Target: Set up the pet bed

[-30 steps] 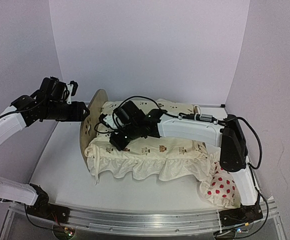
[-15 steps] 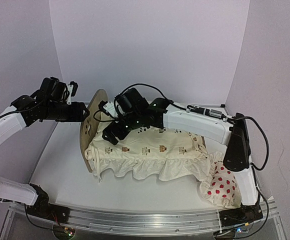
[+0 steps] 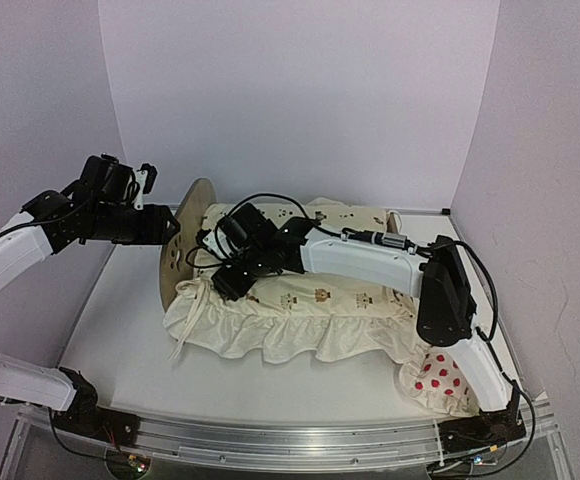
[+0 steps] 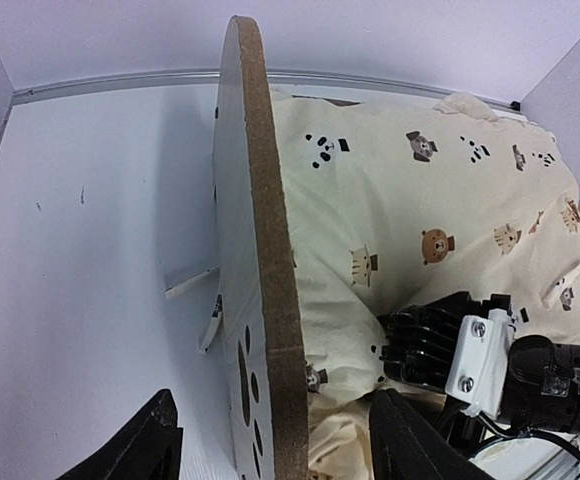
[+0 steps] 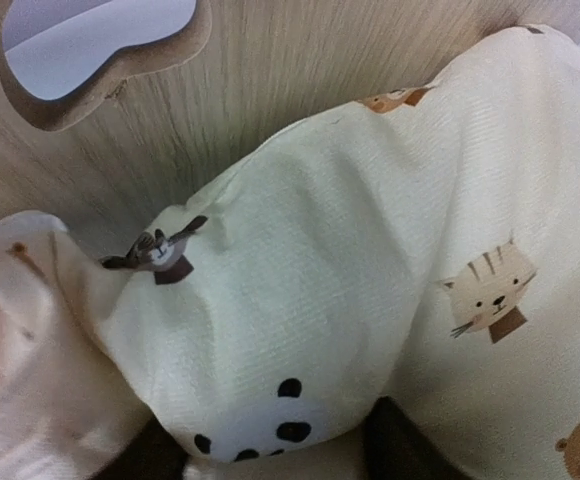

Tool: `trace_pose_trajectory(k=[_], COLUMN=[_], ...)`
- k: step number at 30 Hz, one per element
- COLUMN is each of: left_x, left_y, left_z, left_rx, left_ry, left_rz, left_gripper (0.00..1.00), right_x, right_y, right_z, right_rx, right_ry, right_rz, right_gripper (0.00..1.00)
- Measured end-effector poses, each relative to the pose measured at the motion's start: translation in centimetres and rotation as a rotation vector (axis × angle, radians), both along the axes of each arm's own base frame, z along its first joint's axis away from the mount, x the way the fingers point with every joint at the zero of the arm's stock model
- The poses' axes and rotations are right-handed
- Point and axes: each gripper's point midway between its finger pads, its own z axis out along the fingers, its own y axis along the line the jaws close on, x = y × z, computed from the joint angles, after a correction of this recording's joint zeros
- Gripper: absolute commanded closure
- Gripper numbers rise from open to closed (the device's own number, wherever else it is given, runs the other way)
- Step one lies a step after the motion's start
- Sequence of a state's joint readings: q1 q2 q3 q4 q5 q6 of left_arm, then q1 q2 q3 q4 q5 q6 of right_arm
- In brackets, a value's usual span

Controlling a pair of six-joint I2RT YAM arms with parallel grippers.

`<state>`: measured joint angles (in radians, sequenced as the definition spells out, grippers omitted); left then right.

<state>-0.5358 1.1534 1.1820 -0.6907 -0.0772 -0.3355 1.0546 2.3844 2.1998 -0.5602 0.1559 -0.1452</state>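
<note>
The worktop [image 3: 120, 330] is plain white and boxed in by pale walls [image 3: 300, 100] on three sides. A metal rail [image 3: 300, 435] runs along the near edge, where the arms are bolted.

The pet bed [image 3: 198, 200] stands in the middle of the worktop, a little towards the back. Its left plywood end board [image 4: 255, 250] is upright, and a paw-print cutout [image 5: 100, 30] shows daylight through it. A cream animal-print cushion [image 3: 310, 300] fills the bed. It is pushed up against the inner face of that board, and its ruffled edge spills over the near side onto the worktop. From here the cushion hides the base of the bed. A white pillow with red dots [image 3: 440, 380] lies outside the bed at the right near corner, just beside the right arm.

The left gripper [image 4: 275, 420] sits over the top edge of the end board. Its fingers [image 4: 155, 440] are wide, one on each side of the wood, with a gap to the board on both sides. The right gripper [image 3: 232, 278] is down on the left end of the cushion, close to the board. Its fingers [image 5: 400, 450] are apart with a bulge of cushion between them. I cannot tell whether they are squeezing it.
</note>
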Motion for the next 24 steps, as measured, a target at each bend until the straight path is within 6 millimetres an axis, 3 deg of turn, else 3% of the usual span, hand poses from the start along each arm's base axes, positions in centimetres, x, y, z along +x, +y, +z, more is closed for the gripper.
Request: trace_pose_trajectory(k=[3, 5, 13, 24], left_x=[0.0, 0.0, -0.3, -0.9], left_y=[0.0, -0.1, -0.7, -3.5], left_z=[0.0, 0.0, 0.0, -0.6], left_rx=[-0.001, -0.004, -0.024, 0.007], left_ry=[0.001, 0.002, 0.013, 0.045], left_rz=[-0.002, -0.005, -0.031, -0.095], left_gripper=[0.38, 0.4, 0.4, 0.4], right_x=[0.1, 0.3, 1.0, 1.5], right_y=[0.0, -0.1, -1.0, -2.7], right_z=[0.0, 0.1, 0.7, 4.7], right_rx=[-0.002, -0.005, -0.046, -0.068], right_ry=[-0.008, -0.013, -0.079, -0.177], right_rz=[-0.003, -0.006, -0.021, -0.042], right_gripper=[0.9, 0.96, 1.0, 1.0])
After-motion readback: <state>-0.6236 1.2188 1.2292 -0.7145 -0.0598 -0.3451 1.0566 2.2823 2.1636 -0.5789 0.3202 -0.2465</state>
